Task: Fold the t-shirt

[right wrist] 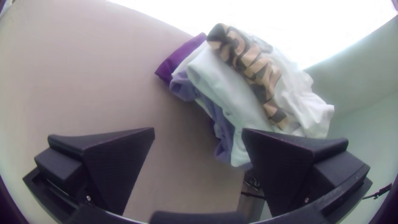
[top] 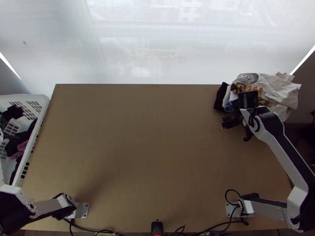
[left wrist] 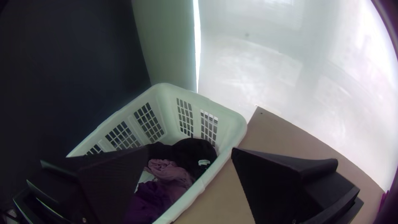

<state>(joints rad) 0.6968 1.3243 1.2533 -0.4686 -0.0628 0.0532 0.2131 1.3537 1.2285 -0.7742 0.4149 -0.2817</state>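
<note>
And here at the table's far right corner, a pile of garments (top: 277, 92) is seen, its long axis run roughly sideways and its right end hung past the edge of the table (top: 149, 137)! Which piece is the t-shirt cannot be told, but on top a white printed shirt (right wrist: 298, 99) is laid bunched, its band of tan-and-black lettering slanted from far left to near right

Over to the right arm (top: 275, 137): it is bent sharply at the elbow, and the right gripper (top: 236, 131) is held raised at the pile's near left side, fingers spread wide, nothing grasped! The left arm (top: 43, 208) is folded out to the left, the left gripper (top: 13, 112) held over the basket (left wrist: 166, 97), its fingers parted too and nothing gripped

Soft, creased cloth all through that pile: a smooth pale fold (right wrist: 224, 83), a lavender piece (right wrist: 182, 87), a deep purple one (right wrist: 178, 58). And in the white plastic basket, all lattice slots and rounded rim, crumpled mauve cloth (left wrist: 170, 170) is lodged beside black cloth (left wrist: 192, 151)
</note>
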